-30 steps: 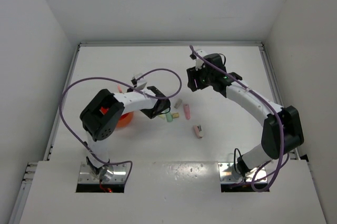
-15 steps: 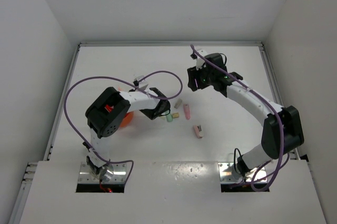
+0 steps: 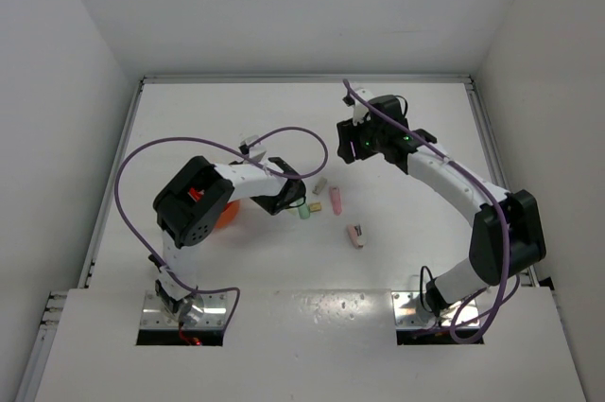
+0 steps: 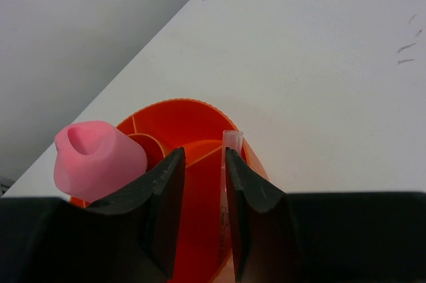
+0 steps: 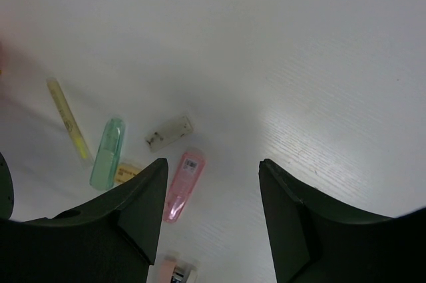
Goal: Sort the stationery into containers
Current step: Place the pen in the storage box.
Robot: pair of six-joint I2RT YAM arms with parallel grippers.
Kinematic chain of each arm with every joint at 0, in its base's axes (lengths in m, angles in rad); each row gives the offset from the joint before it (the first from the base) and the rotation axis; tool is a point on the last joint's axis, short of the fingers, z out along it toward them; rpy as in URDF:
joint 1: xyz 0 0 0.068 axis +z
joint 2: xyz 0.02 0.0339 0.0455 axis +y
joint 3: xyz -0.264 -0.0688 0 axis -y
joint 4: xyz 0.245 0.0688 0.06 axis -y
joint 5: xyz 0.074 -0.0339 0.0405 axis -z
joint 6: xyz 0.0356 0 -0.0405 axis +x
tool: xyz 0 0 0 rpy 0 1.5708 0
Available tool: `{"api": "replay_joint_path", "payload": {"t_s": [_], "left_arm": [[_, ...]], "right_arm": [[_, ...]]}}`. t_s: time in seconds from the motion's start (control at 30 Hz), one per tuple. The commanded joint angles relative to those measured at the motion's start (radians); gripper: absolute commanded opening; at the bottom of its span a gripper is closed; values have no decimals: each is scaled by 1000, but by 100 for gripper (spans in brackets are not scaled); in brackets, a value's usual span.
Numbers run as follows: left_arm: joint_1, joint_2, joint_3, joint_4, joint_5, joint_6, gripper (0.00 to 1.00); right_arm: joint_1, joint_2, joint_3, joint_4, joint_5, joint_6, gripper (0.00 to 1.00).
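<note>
Orange bowl [image 3: 225, 217] mostly hidden under left arm [image 3: 241, 179], pink piece [image 5: 174, 272] cut by bottom edge — blurred

Bright, even light, soft shadows; the right fingers [image 5: 133, 216] look sharp.

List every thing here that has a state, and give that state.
Bowl: upright, pink stub in it.
Left gripper: slightly open.
Right gripper: half open, empty.
Mint piece: flat on table.
Pink piece: flat on table.
Beige piece: flat on table.
Yellow stick: flat on table.
</note>
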Motion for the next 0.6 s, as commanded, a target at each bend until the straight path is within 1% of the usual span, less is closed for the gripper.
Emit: {"api": "replay_joint_path", "payload": {"t_s": [0.0,0.1,0.17,0.2,0.27,0.3,0.33,0.37,0.4,0.43,0.47,0.5,0.53,0.57], "left_arm": [[8,-35,15,-9,-251,-31,36],[8,-49,26,-9,-251,-12,36],[-33,-71,55,-9,-262,17,36],[-49,-89,70,-9,-262,56,36],[-107,-104,142,-9,-285,106,35],[-130,-105,174,-9,-285,136,32],[-153,-118,211,-9,-285,200,26],[-177,-129,284,-9,-276,231,12],[-226,-129,320,-9,-252,260,6],[-245,-129,360,-9,-220,320,0],[-259,-120,439,-9,-119,345,0],[-268,-120,464,-9,-54,356,0],[-268,-120,477,27,13,377,0],[-268,-134,460,56,154,377,0]], "right_arm": [[-16,-2,2,26,-25,17,57],[-16,-2,2,26,-25,17,57],[-16,-2,2,26,-25,17,57],[-16,-2,2,26,-25,17,57],[-16,-2,2,26,-25,17,57],[-16,-2,2,26,-15,17,57],[-16,-2,2,26,-5,17,57],[-16,-2,2,26,-5,17,57],[-16,-2,2,26,4,17,57],[-16,-2,2,26,17,8,57],[-16,-13,2,26,28,8,53],[-16,-13,2,26,28,8,46],[-16,-13,2,26,28,8,36],[-16,-13,2,26,39,8,30]]}}
